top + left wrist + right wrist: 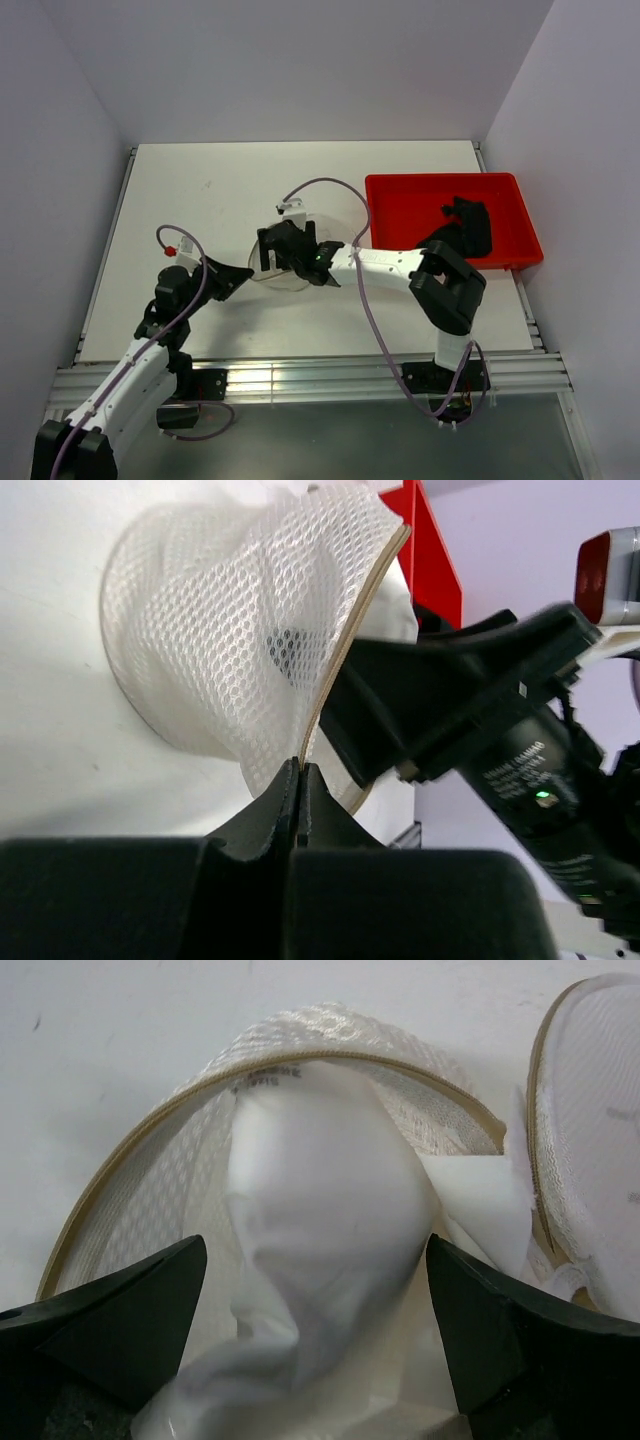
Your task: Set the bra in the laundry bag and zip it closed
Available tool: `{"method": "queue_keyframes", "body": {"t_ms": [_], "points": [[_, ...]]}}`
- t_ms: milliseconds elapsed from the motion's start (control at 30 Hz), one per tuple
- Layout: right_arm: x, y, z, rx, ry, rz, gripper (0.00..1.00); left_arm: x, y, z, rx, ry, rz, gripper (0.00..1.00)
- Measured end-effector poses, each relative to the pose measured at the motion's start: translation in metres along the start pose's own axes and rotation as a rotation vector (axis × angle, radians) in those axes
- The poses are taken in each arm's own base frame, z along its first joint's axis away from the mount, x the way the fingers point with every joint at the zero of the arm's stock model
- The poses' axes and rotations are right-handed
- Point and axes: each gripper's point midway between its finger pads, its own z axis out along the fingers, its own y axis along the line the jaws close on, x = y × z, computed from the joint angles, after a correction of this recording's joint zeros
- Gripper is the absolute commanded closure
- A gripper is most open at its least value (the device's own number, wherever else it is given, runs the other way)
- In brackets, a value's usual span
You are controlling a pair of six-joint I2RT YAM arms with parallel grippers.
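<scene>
The laundry bag (140,1210), a white mesh cylinder with a tan rim, stands on its base with its mouth open upward toward my right gripper. The white bra (320,1190) sits bunched in that mouth, partly inside. My right gripper (315,1320) is open, one finger on each side of the bra and neither touching it. The round mesh lid (590,1160) hangs open at the right. My left gripper (300,772) is shut on the bag's tan rim (345,650) and holds it up. From above, the bag (283,278) stands under the right gripper (282,246).
A red rectangular bin (400,205) stands at the table's right side with a dark garment (470,222) in it. The right arm's purple cable (335,185) loops over the table behind the bag. Walls close in on three sides.
</scene>
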Motion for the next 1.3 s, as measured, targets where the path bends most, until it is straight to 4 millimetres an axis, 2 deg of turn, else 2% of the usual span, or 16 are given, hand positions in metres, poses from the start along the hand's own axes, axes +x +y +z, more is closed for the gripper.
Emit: {"method": "queue_keyframes", "body": {"t_ms": [100, 200, 367, 433, 500, 533, 567, 700, 733, 800, 867, 1000, 1100, 1233, 1300], "points": [[-0.003, 0.007, -0.013, -0.078, 0.063, -0.025, 0.01, -0.01, 0.006, -0.003, -0.02, -0.039, 0.014, 0.99], [-0.014, 0.014, -0.036, -0.167, 0.099, -0.034, 0.01, -0.016, 0.015, -0.004, -0.05, -0.057, 0.024, 1.0], [-0.057, 0.025, -0.076, -0.333, 0.067, 0.008, 0.03, -0.023, 0.029, -0.006, -0.098, -0.082, 0.047, 1.0], [-0.076, 0.017, -0.083, -0.355, 0.034, 0.038, 0.13, -0.025, 0.033, -0.007, -0.116, -0.09, 0.049, 1.0], [-0.09, -0.001, -0.08, -0.336, 0.001, 0.07, 0.43, -0.027, 0.036, -0.007, -0.132, -0.097, 0.057, 1.0], [-0.094, -0.019, -0.072, -0.3, -0.006, 0.09, 0.56, -0.028, 0.037, -0.008, -0.141, -0.1, 0.063, 1.0], [-0.095, -0.035, -0.063, -0.258, -0.007, 0.11, 0.62, -0.03, 0.036, -0.008, -0.145, -0.106, 0.067, 1.0], [-0.08, -0.109, -0.016, -0.019, 0.043, 0.145, 0.65, -0.044, 0.027, -0.009, -0.156, -0.151, 0.105, 1.0], [-0.072, -0.12, -0.008, 0.024, 0.065, 0.14, 0.63, -0.049, 0.024, -0.009, -0.157, -0.166, 0.117, 1.0], [-0.049, -0.139, 0.01, 0.105, 0.129, 0.118, 0.5, -0.059, 0.019, -0.01, -0.165, -0.199, 0.139, 1.0], [-0.024, -0.148, 0.02, 0.147, 0.195, 0.091, 0.39, -0.067, 0.018, -0.01, -0.181, -0.23, 0.157, 1.0], [0.002, -0.157, 0.031, 0.187, 0.268, 0.071, 0.33, -0.073, 0.029, -0.01, -0.239, -0.247, 0.163, 1.0], [0.01, -0.16, 0.036, 0.202, 0.286, 0.072, 0.31, -0.072, 0.038, -0.012, -0.276, -0.241, 0.158, 1.0], [0.011, -0.16, 0.037, 0.203, 0.287, 0.081, 0.3, -0.071, 0.038, -0.011, -0.278, -0.236, 0.157, 1.0], [0.012, -0.159, 0.037, 0.198, 0.283, 0.089, 0.34, -0.07, 0.038, -0.01, -0.275, -0.23, 0.155, 1.0]]}}
